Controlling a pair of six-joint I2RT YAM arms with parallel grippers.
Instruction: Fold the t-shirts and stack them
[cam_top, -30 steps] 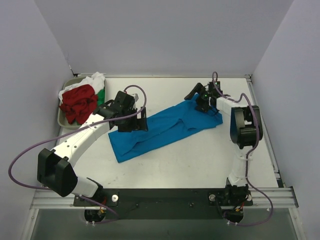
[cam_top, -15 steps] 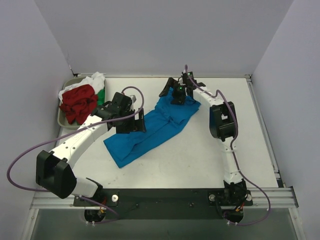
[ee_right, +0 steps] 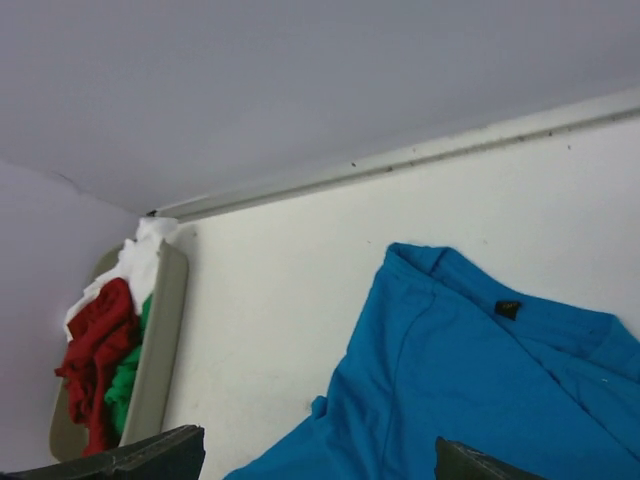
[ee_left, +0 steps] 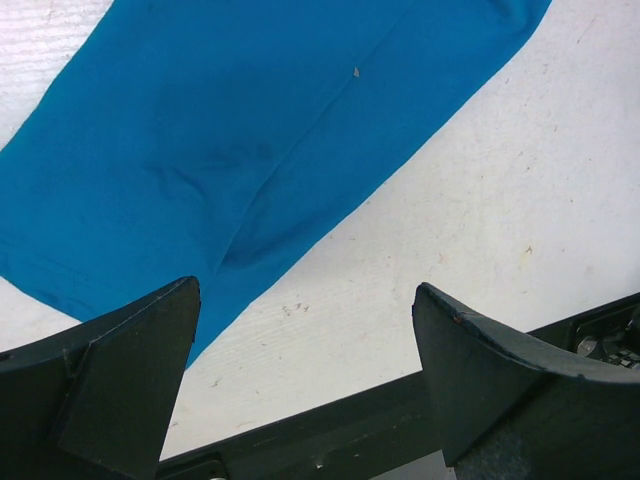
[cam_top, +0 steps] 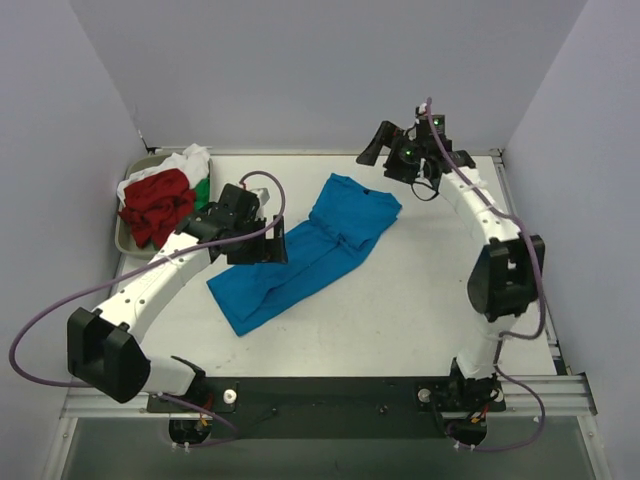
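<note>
The bright blue t-shirt (cam_top: pixel 310 255) lies bunched in a diagonal strip on the white table, its collar end with a small black tag (ee_right: pixel 507 309) toward the back. My left gripper (cam_top: pixel 262 243) hovers open over the shirt's left edge, and the cloth (ee_left: pixel 230 130) lies ahead of its jaws (ee_left: pixel 305 300), which hold nothing. My right gripper (cam_top: pixel 374 150) is raised near the back wall, open and empty (ee_right: pixel 318 445), looking down on the blue shirt (ee_right: pixel 470 370). Red (cam_top: pixel 158 205), green (cam_top: pixel 203 192) and white (cam_top: pixel 185 160) t-shirts are heaped at the far left.
The heap of shirts sits in a grey oval tray (cam_top: pixel 122 240) by the left wall, also seen in the right wrist view (ee_right: pixel 160 340). Walls close the table at the back and both sides. A black frame rail (ee_left: pixel 330 420) runs along the near edge.
The right gripper carried the blue shirt's right end leftward, then let go and rose toward the back wall. The left gripper has barely moved.
</note>
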